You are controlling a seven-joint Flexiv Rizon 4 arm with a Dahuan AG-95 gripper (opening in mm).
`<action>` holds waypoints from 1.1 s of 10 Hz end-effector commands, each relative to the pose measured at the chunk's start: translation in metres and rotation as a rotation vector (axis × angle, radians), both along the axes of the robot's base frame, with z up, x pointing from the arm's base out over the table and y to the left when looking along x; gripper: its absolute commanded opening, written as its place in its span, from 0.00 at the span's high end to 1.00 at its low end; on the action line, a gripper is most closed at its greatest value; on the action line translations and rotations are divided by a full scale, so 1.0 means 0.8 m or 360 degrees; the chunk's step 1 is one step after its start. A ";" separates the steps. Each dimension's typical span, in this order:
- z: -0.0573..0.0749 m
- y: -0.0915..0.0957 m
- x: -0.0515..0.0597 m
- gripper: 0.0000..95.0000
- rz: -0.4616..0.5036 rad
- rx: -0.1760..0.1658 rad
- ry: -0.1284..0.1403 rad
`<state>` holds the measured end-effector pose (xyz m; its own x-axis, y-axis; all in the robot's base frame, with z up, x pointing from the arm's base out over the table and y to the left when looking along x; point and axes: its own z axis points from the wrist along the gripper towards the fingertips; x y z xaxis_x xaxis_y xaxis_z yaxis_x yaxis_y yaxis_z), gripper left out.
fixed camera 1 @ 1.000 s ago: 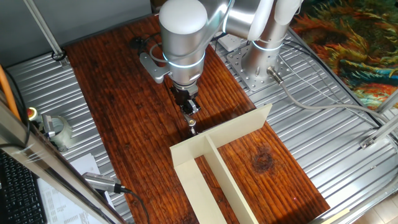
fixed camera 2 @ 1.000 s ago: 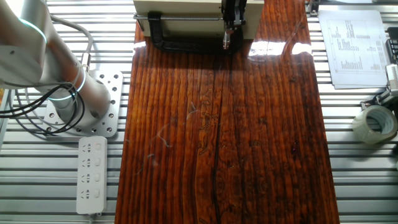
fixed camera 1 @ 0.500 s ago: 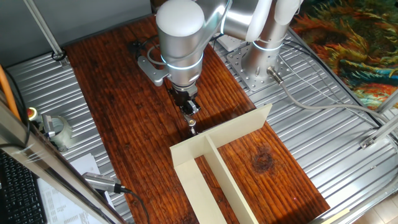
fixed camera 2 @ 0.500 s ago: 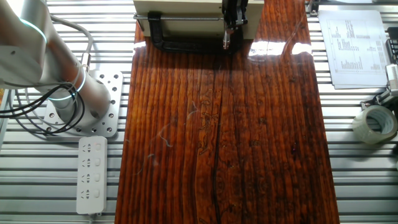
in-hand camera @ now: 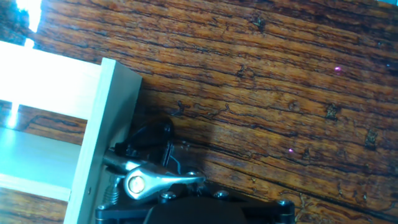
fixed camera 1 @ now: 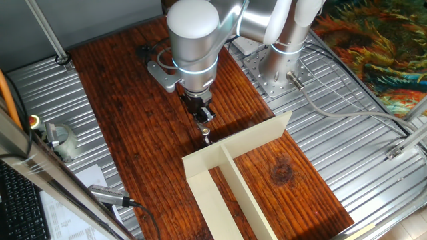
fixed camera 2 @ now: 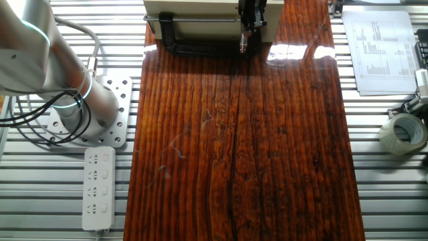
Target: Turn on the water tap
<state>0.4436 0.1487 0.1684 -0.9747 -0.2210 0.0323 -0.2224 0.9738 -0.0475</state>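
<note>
The water tap (fixed camera 1: 207, 138) is a tiny silver stem with a thin lever, standing at the corner of the cream divider walls (fixed camera 1: 233, 143). In the hand view its silver lever (in-hand camera: 155, 181) lies crosswise near the bottom edge, above a black C-clamp (in-hand camera: 149, 138). My gripper (fixed camera 1: 204, 120) hangs just above the tap, fingers pointing down and close together, with the tap's lever between them. In the other fixed view the gripper (fixed camera 2: 245, 30) is at the far table edge, right over the tap (fixed camera 2: 243, 45) and the C-clamp (fixed camera 2: 194, 47).
The cream walls (in-hand camera: 93, 124) stand right beside the tap. The robot base (fixed camera 2: 80, 107) and a power strip (fixed camera 2: 98, 187) lie left of the wooden board (fixed camera 2: 234, 147). A tape roll (fixed camera 2: 403, 134) and a paper sheet (fixed camera 2: 378, 50) lie to the right.
The arm's wrist shifted slightly to the left a second ago. The gripper tip has stayed over the tap, and the tap's lever looks unchanged.
</note>
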 end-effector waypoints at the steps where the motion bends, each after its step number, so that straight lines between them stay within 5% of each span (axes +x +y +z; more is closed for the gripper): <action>1: 0.001 0.000 -0.001 1.00 0.0006 0.0002 0.0000; 11: 0.005 0.005 0.005 1.00 0.0049 0.0000 0.0027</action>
